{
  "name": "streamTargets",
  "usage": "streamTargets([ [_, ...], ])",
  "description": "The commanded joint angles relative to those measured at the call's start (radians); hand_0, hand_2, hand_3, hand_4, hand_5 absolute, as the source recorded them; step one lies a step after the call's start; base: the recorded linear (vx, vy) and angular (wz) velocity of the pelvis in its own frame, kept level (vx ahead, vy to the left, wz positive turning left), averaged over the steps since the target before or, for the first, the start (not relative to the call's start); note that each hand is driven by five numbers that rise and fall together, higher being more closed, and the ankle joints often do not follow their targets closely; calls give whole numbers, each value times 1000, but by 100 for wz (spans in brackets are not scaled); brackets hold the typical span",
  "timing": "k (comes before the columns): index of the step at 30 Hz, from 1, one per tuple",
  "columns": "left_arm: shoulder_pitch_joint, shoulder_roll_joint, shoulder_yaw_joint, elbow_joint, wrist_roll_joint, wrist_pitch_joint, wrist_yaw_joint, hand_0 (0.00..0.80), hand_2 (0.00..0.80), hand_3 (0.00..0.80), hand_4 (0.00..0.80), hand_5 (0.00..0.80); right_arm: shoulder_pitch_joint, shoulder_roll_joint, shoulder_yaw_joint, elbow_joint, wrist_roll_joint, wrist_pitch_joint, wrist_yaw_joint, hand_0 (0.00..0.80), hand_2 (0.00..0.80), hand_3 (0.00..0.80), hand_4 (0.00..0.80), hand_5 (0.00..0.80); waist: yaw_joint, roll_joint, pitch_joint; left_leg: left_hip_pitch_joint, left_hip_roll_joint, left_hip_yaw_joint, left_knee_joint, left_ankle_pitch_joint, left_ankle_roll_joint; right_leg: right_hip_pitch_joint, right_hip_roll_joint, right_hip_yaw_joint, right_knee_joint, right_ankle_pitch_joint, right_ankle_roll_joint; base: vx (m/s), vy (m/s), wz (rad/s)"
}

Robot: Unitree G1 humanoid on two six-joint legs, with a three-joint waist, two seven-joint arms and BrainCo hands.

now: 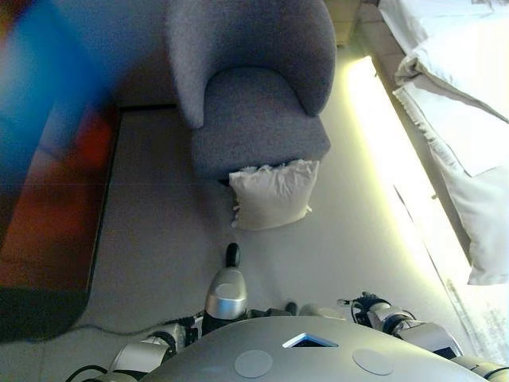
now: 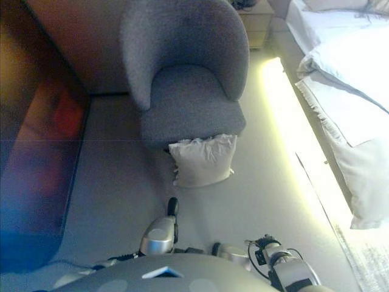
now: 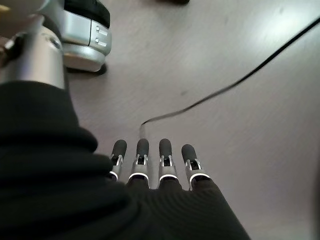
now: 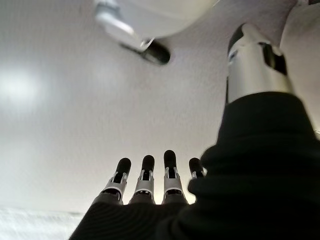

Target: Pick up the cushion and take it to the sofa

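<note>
A white square cushion stands on the floor, leaning against the front of the grey armchair ahead of me. It also shows as the cushion in the right eye view. Nothing touches it. My left hand hangs low, fingers straight and empty above the bare floor. My right hand likewise hangs low with straight, empty fingers over the floor. Both hands are well short of the cushion.
A bed with white bedding runs along the right, with a lit strip at its base. A dark reddish cabinet lines the left. A wooden nightstand stands behind the armchair. Pale floor lies between.
</note>
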Motion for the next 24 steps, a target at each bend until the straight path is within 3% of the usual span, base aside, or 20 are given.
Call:
streamTargets([
  [1,15,44,-18,12,16,-4,-7,0,0,0,0,0,13,-14,-17,-20,-12,9,-12,0,0,0,0,0,-11,-54,-60,-155,-26,-18,-18,55,75,210,-6,-79,82,27,32,369,218,-53],
  [4,-5,70,-26,-1,19,-1,-9,0,0,0,0,0,20,1,-24,-39,-16,-3,-31,0,0,0,0,0,-12,-75,-88,-127,-63,-15,-8,12,129,138,-32,-105,300,237,106,375,193,-29],
  [6,-21,87,-29,-9,25,1,-1,0,0,0,0,0,18,0,-23,-55,-16,-7,-40,0,0,0,0,0,-35,-66,-85,-66,-84,-32,-15,-24,147,5,-43,-129,469,310,111,412,153,9],
  [7,-27,93,-31,-15,13,6,4,0,0,0,0,0,15,-2,-17,-61,-5,-7,-42,0,0,0,0,0,-49,-61,-81,-35,-89,-46,-24,-37,153,-64,-41,-138,508,312,109,368,89,19],
  [9,-52,106,-44,-22,-10,16,-7,0,0,0,0,0,5,-10,-11,-69,18,-9,-49,0,0,0,0,0,-68,-49,-70,0,-94,-62,-31,-49,154,-154,-3,-181,456,273,95,277,25,10],
  [12,-84,103,-36,-23,-26,35,-3,0,0,0,0,0,-11,-16,-15,-76,-4,-11,-69,0,0,0,0,0,-94,-34,-47,83,-99,-88,-46,-82,142,-269,-74,-306,331,229,64,239,-72,8],
  [13,-91,100,-39,-21,-29,40,1,0,0,0,0,0,-12,-18,-11,-78,0,-15,-78,0,0,0,0,0,-111,-35,-36,116,-100,-104,-58,-95,135,-296,-92,-311,276,241,58,237,-156,5],
  [15,-98,96,-43,-15,-22,40,3,0,0,0,0,0,-8,-22,-12,-87,26,-20,-84,0,0,0,0,0,-138,-38,-21,149,-90,-121,-67,-113,119,-309,-123,-286,172,260,58,241,-192,38],
  [17,-98,92,-50,-11,-35,36,8,0,0,0,0,0,-4,-25,-17,-94,27,-21,-75,0,0,0,0,0,-161,-50,-16,169,-77,-143,-66,-134,98,-306,-161,-232,40,309,74,264,-236,53],
  [21,-78,86,-41,4,-48,23,23,0,0,0,0,0,11,-21,-23,-85,-8,-35,-61,0,0,0,0,0,-181,-65,-19,218,-53,-182,-76,-172,75,-282,-171,-181,-105,353,105,296,-231,28],
  [24,-66,89,-28,15,-39,16,44,0,0,0,0,0,19,-10,-14,-81,-35,-38,-48,0,0,0,0,0,-187,-76,-27,247,-18,-197,-80,-198,58,-279,-174,-156,-123,364,118,267,-312,33],
])
